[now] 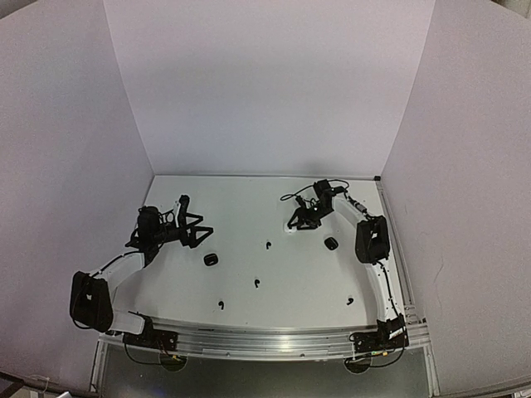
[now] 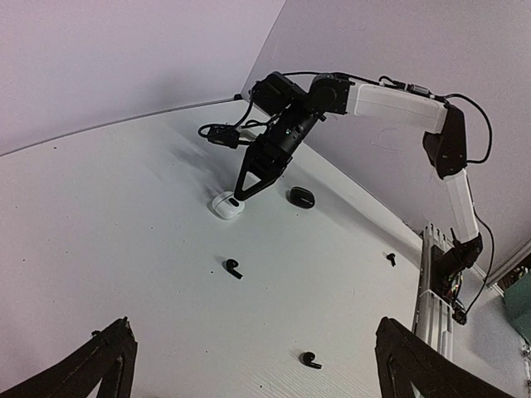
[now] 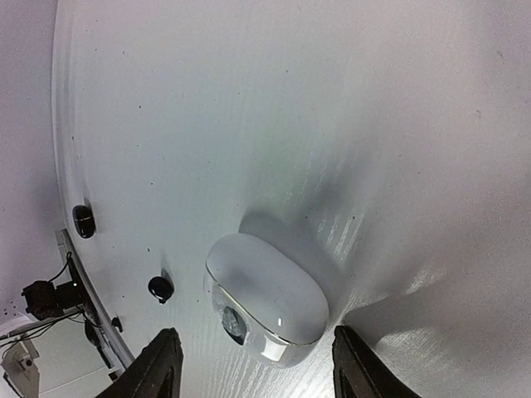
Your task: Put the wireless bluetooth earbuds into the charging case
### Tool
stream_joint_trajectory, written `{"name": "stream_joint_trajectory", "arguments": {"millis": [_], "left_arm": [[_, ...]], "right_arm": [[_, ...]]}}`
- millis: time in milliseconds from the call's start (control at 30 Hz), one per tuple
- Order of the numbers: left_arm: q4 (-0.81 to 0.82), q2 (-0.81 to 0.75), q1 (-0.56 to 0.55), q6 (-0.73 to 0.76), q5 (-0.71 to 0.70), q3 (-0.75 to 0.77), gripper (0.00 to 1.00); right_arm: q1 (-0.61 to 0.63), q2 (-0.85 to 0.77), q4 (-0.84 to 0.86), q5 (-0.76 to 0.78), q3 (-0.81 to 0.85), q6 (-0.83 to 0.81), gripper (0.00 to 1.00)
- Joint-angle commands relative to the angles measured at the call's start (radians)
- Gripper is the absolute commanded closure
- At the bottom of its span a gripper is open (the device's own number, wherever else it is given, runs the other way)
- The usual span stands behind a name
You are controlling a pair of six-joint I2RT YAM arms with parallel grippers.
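A white charging case lies on the table between the fingers of my right gripper. The jaws stand open on either side of it, apart from its shell. Its lid lies over the base, and a small rounded shape shows at the front seam. From the left wrist view, the right gripper points down onto that case. Black earbuds lie loose on the table. My left gripper hovers open and empty above the left side.
A black rounded case sits just right of the right gripper, another black case near the left gripper. Loose black earbuds dot the middle and front. White walls enclose the table on three sides.
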Motion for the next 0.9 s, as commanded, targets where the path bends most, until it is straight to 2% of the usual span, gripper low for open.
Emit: {"name": "stream_joint_trajectory", "arguments": {"millis": [0,200,300,367,567,700,867], "left_arm": [[-0.003,-0.003,0.002,0.023,0.009,0.042,0.01],[0.004,-0.007,0.001,0.031,0.017,0.038,0.01],[0.018,-0.018,0.002,0.034,0.014,0.023,0.01],[0.026,-0.027,0.001,0.033,0.008,0.014,0.01],[-0.002,-0.04,0.001,0.061,0.015,0.008,0.01],[0.003,-0.028,0.001,0.061,0.024,0.013,0.01],[0.005,-0.022,0.001,0.06,0.028,0.024,0.01]], "right_arm": [[-0.004,-0.07,-0.017,0.101,-0.011,-0.015,0.4],[-0.005,-0.22,-0.016,0.158,0.026,-0.036,0.25],[-0.005,-0.341,-0.015,0.302,-0.091,-0.087,0.16],[-0.005,-0.408,-0.017,0.415,-0.243,-0.139,0.13],[-0.007,-0.529,-0.046,0.593,-0.517,-0.205,0.12],[-0.009,-0.505,-0.06,0.615,-0.567,-0.248,0.11],[-0.015,-0.434,-0.065,0.619,-0.537,-0.264,0.12]]}}
